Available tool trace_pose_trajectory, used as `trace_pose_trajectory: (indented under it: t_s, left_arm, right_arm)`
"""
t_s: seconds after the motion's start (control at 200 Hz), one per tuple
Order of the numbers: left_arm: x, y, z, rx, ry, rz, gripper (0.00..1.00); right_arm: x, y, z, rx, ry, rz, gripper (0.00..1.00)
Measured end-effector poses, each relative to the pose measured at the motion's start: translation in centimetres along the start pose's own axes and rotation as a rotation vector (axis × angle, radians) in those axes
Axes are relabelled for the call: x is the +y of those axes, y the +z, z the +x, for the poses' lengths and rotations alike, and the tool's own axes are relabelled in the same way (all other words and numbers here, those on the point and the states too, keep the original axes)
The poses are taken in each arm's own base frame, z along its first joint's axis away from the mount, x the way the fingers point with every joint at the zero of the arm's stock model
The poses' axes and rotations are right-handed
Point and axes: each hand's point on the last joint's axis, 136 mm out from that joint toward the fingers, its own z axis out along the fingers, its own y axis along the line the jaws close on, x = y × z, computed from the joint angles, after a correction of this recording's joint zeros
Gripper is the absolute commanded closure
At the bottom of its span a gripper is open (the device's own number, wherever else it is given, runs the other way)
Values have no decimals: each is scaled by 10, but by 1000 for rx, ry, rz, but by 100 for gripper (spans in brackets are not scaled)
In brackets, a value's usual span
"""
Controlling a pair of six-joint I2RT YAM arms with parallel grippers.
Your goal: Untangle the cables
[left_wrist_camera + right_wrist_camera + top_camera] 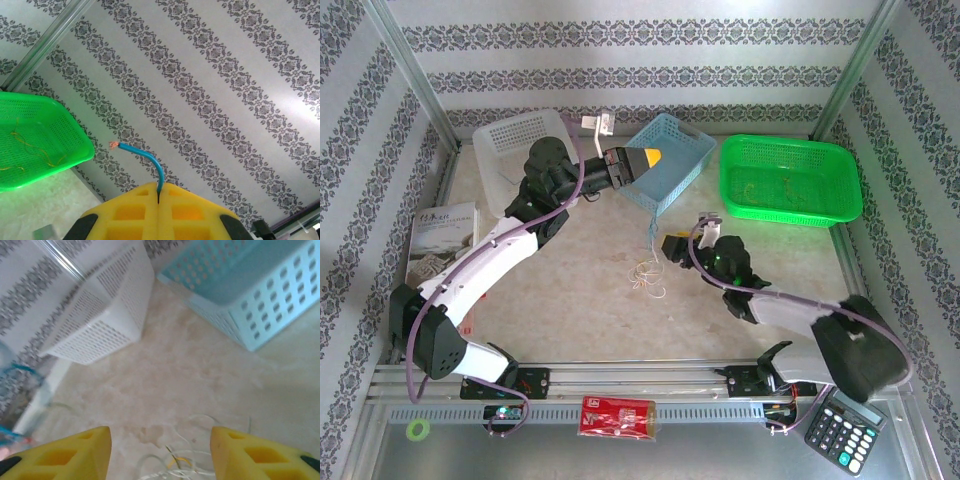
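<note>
The cables (646,273) hang from my left gripper as a blue tangle, with thin pale and yellow wires below on the table's middle. My right gripper (665,248) hovers just right of them. In the right wrist view it (160,450) is open, with the pale and yellow wires on the table between its yellow fingers (75,455). My left gripper (651,158) is raised over the blue basket (672,160). Its jaws (159,189) are shut on the end of a long blue wire (150,156), whose bare copper tip curls up to the left.
A green basket (790,180) at the back right holds a few thin yellow wires (30,150). A white basket (515,150) stands at the back left. A booklet (440,235) lies on the left; a calculator (845,430) and a red packet (617,415) lie at the near edge.
</note>
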Motion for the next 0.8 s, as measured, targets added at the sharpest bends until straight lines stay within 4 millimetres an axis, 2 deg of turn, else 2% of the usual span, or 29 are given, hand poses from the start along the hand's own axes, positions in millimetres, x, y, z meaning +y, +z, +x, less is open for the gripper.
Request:
trace_pose_trajectory:
  t_s: [0.1,0.21,0.375,0.505,0.57,0.635,0.714,0.799]
  left_arm:
    - [0,0,0,0,1,-2,100]
    - [1,0,0,0,1,-2,100]
    - [1,0,0,0,0,-3,100]
    - [1,0,0,0,0,-3,100]
    - [1,0,0,0,0,-2,100]
    - [1,0,0,-1,-7,-2,100]
    - [0,0,0,-2,-14,-1,100]
    - [-3,0,-4,-8,-15,4,100]
  right_arm:
    - [15,-12,-16,-35,-26,-34,36]
    - [31,-14,-31,-50,-55,-61,35]
    - [62,-4,-61,-82,-98,-116,35]
    - [81,14,-81,-98,-123,-147,36]
    - [83,26,-83,-96,-126,-151,45]
    - [76,39,-79,-89,-123,-133,57]
    - [61,54,-63,-56,-109,-92,73]
    - [40,67,-41,-17,-97,-47,82]
